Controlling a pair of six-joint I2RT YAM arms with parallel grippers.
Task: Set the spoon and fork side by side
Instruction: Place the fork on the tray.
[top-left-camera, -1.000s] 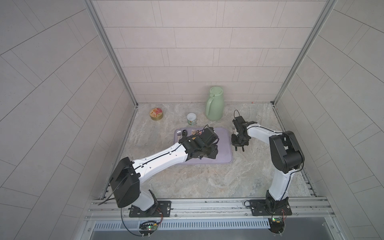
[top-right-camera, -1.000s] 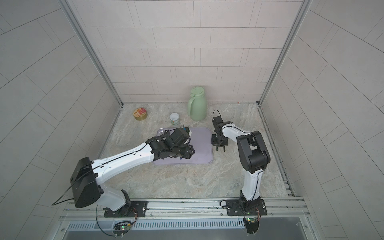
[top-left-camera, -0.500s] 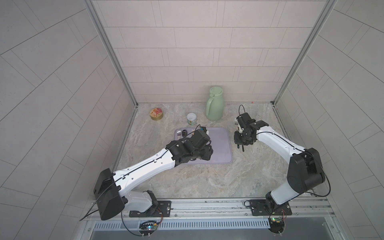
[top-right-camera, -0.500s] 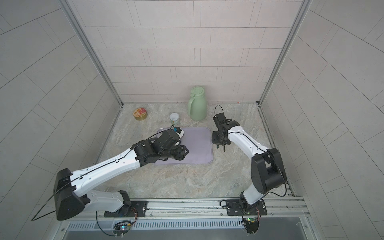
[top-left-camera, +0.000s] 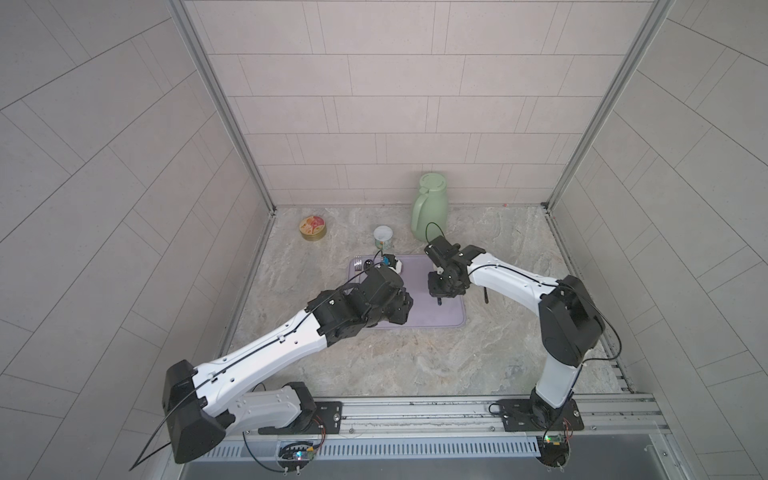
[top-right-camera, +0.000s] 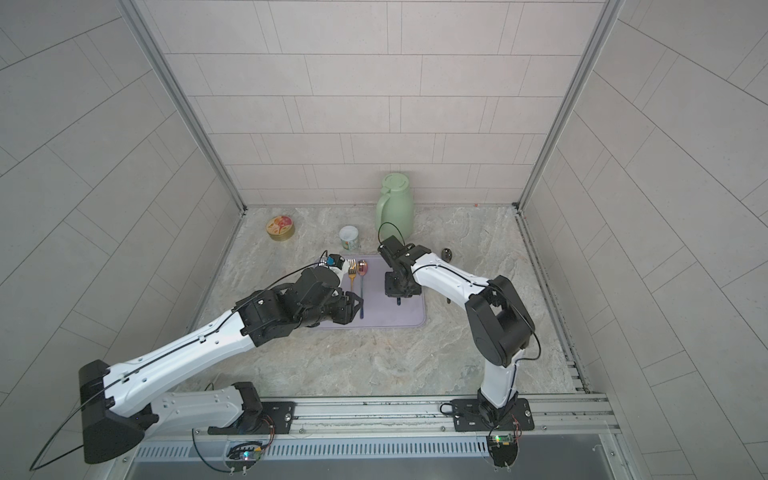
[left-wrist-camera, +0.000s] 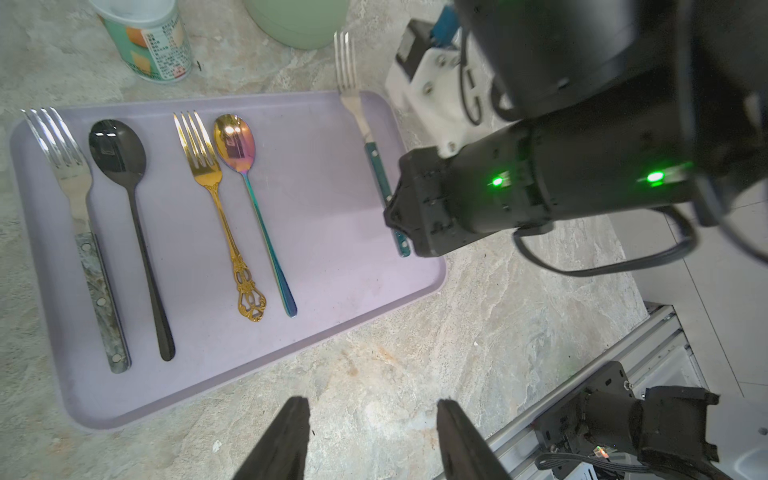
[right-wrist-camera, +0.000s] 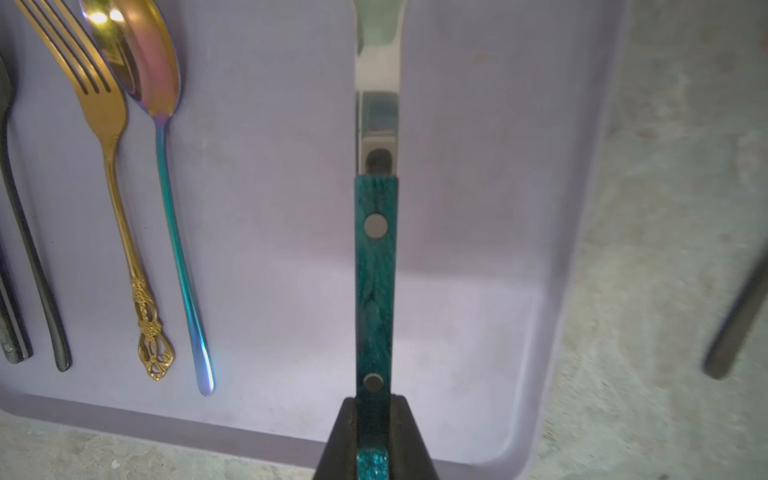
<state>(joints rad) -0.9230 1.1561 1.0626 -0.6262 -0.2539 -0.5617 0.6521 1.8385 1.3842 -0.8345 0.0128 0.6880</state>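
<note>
Nearest the robot's base, the left gripper is being held over the bare stone tabletop, just short of the near rim of the purple tray. Its fingers are being held roughly half apart, and nothing is being gripped between them.

Ahead of the left fingers, four pieces are being presented on the tray in two pairs, with the handles pointing back toward the fingers:
- a silver fork just beside a black spoon;
- a gold fork just beside an iridescent spoon.

Farther along, over the right-hand part of the tray, the right gripper is being clamped on the butt end of the teal-handled fork. The right fingers are being pressed against both sides of the handle. The fork is being pointed straight away from these fingers, parallel to the pairs. In the left wrist view, its tines are being seen past the far rim of the tray. Whether the fork is touching the tray cannot be told.

On the outer side of the right fingers, off the tray, a dark spoon is being left on the tabletop, well apart from the gripped fork.

Beyond both sets of fingers, toward the back wall, three items are being shown standing on the tabletop: a small printed can, a green jug and, far to the left, a round tin.
</note>
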